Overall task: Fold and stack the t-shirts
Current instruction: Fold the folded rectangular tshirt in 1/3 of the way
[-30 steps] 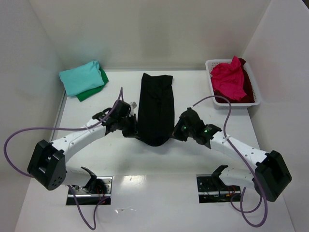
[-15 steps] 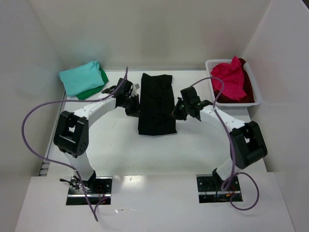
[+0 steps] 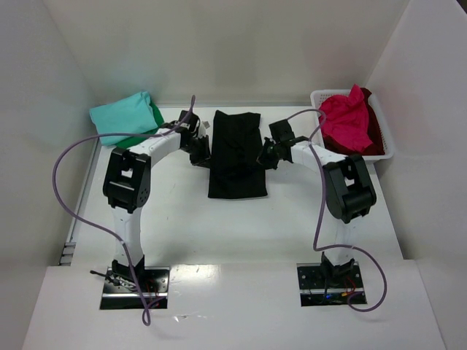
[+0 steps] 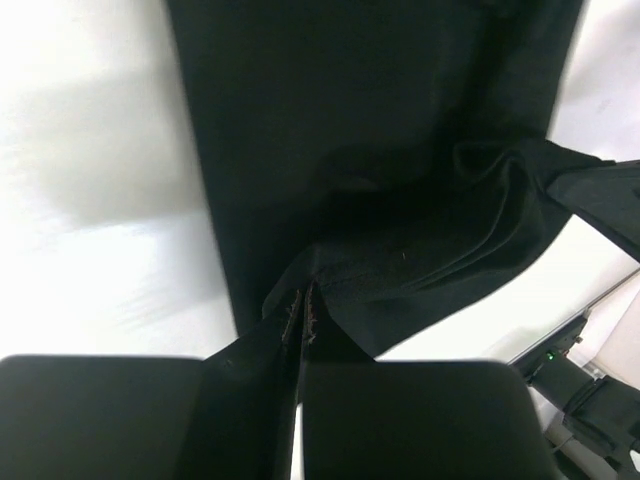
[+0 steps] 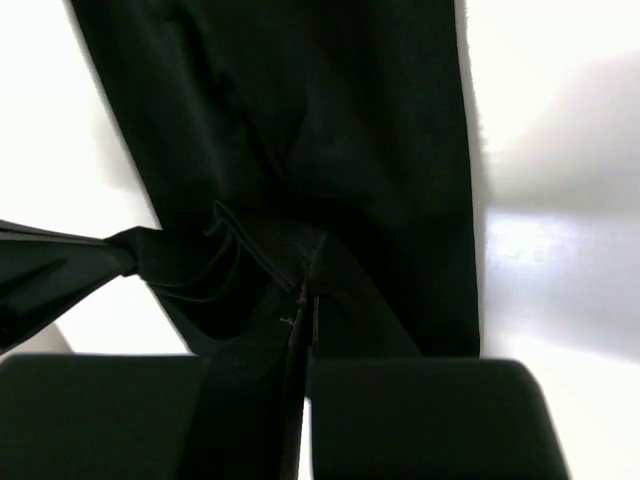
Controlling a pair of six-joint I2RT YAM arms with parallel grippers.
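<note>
A black t-shirt [image 3: 236,153] lies as a long narrow strip in the middle of the table, its near end doubled over toward the back. My left gripper [image 3: 206,149] is shut on the shirt's left edge, and my right gripper [image 3: 263,154] is shut on its right edge. In the left wrist view the closed gripper [image 4: 302,298] pinches black cloth [image 4: 380,140]. The right wrist view shows the same: gripper [image 5: 305,290] closed on the black fabric [image 5: 330,110]. A teal t-shirt [image 3: 122,116] lies on a green one [image 3: 139,137] at the back left. A pink-red t-shirt [image 3: 346,120] sits crumpled over a dark red one [image 3: 373,124] in the basket.
A white plastic lattice basket [image 3: 387,142] stands at the back right against the wall. White walls close in the table on the left, back and right. Purple cables loop from both arms over the table's front half.
Both grippers, still shut on the black shirt's near end, have carried it away from the arm bases toward the back, folding the shirt over itself. Both arms now stretch far forward.
</note>
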